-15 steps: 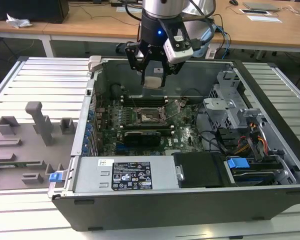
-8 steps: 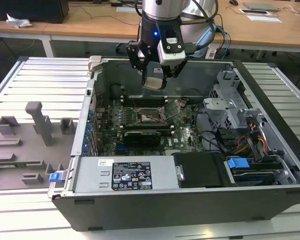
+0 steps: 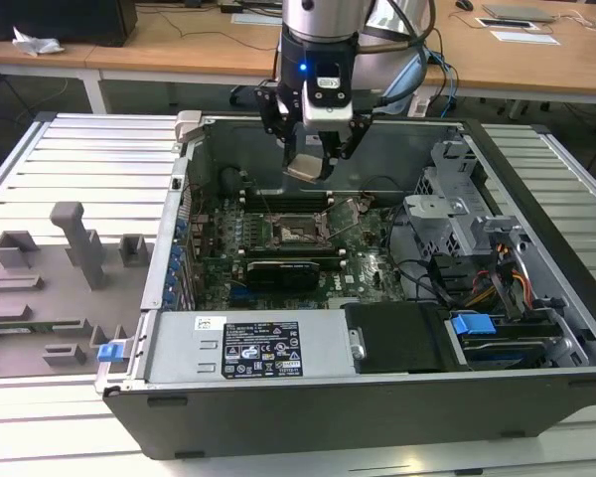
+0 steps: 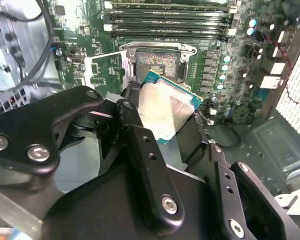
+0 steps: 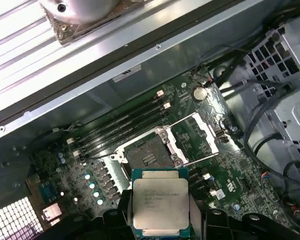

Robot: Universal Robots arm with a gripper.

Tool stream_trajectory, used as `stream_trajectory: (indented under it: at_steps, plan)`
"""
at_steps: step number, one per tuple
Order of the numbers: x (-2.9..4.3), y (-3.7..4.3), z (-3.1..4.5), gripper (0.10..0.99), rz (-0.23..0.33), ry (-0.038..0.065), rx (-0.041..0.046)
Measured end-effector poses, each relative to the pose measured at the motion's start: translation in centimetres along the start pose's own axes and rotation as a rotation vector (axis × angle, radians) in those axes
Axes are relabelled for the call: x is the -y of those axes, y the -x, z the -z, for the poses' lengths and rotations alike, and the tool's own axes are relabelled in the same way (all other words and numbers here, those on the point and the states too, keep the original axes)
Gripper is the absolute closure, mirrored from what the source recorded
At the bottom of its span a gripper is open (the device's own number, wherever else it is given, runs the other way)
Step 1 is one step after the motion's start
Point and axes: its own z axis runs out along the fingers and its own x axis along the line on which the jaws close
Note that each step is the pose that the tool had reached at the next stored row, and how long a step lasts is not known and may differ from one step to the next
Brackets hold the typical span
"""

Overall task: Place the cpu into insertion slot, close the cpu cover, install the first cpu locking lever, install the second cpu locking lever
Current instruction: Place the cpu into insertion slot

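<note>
The slatted table (image 3: pixel 89 159) carries an open computer case (image 3: pixel 278 417) with a green motherboard (image 3: pixel 219 253) inside. The hand (image 3: pixel 314 159) hangs above the board. The insertion slot (image 5: pixel 146 157) lies bare, with the cpu cover (image 5: pixel 206 129) flipped open beside it. The hand's fingers clamp the cpu (image 5: pixel 160 200) by its edges, in the air, clear of the slot.

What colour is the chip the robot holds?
Silver-grey cpu, teal-green rim; clearest in first wrist view.

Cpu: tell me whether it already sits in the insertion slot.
No, the cpu is held in the gripper, apart from the insertion slot, whose pin field lies bare.
</note>
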Motion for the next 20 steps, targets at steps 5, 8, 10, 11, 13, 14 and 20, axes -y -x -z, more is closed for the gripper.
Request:
stream_trajectory:
  at_steps: [5,8,10,11,13,14,20]
  plan:
    - [0.00,0.00,-0.04,0.545,-0.122,0.002,0.0097]
    - [0.00,0.00,-0.06,0.545,-0.191,0.004,0.0152]
    - [0.00,0.00,-0.08,0.545,-0.236,0.005,0.0187]
    - [0.01,0.00,-0.08,0.545,-0.253,0.005,0.0201]
    - [0.00,0.00,-0.10,0.545,-0.285,0.005,0.0226]
    - [0.01,0.00,-0.13,0.545,-0.307,0.006,0.0243]
    - [0.04,0.01,-0.55,0.545,-0.432,0.008,0.0343]
